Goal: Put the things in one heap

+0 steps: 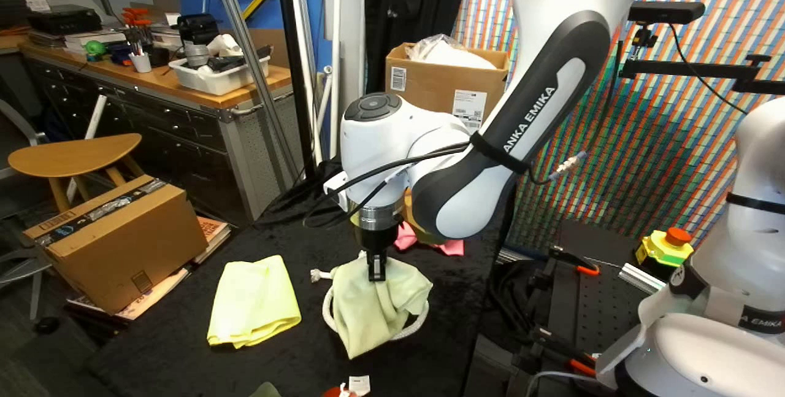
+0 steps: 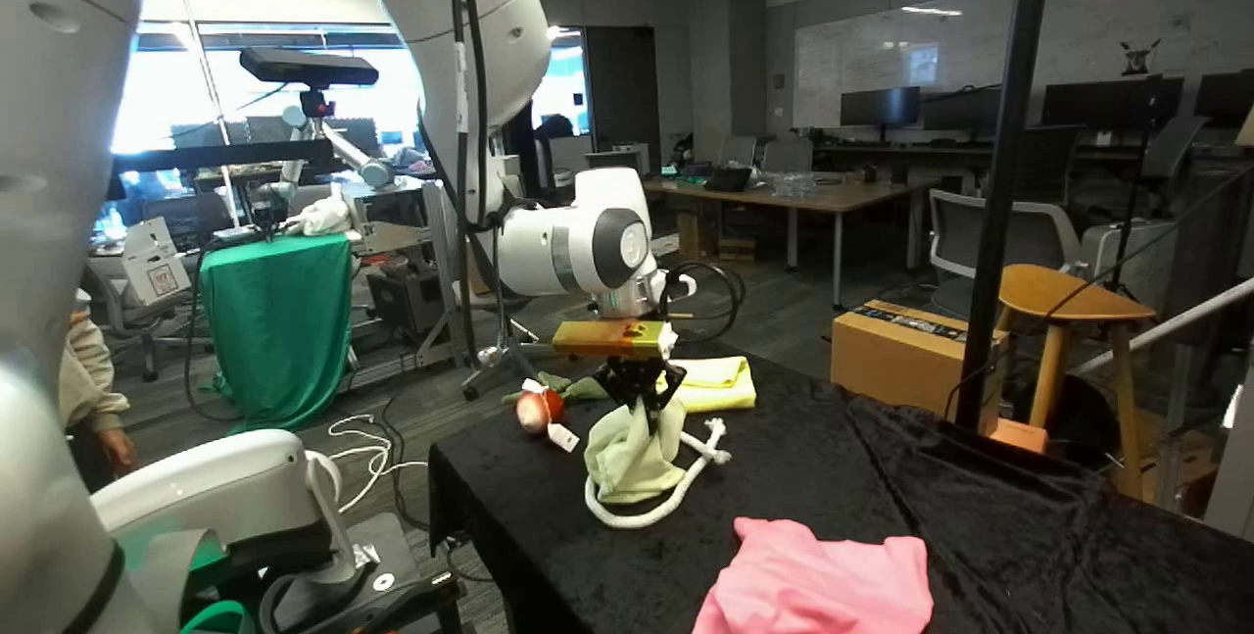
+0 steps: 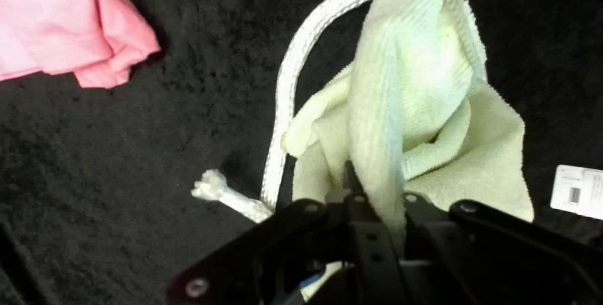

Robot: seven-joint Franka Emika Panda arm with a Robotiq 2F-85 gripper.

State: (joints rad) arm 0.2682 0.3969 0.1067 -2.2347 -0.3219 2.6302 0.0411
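A pale green cloth [image 1: 368,311] is bunched inside the curve of a white rope [image 1: 418,326]; both also show in an exterior view, cloth [image 2: 622,463] and rope [image 2: 637,519]. My gripper [image 1: 376,274] is shut on an upper fold of this cloth, seen between the fingers [image 3: 380,201] in the wrist view. The cloth's lower part hangs to or near the table. A yellow cloth [image 1: 254,302] lies folded, apart. A pink cloth [image 2: 818,580] lies crumpled, apart; it also shows in the wrist view [image 3: 70,22]. A red onion-like object [image 2: 539,411] has a white tag.
The black-covered table [image 2: 803,477] holds all of these. A dark green item [image 2: 585,389] lies behind the red object. A cardboard box [image 1: 122,240] and a wooden stool [image 1: 73,154] stand beyond the table. A second arm [image 1: 711,348] stands beside the table.
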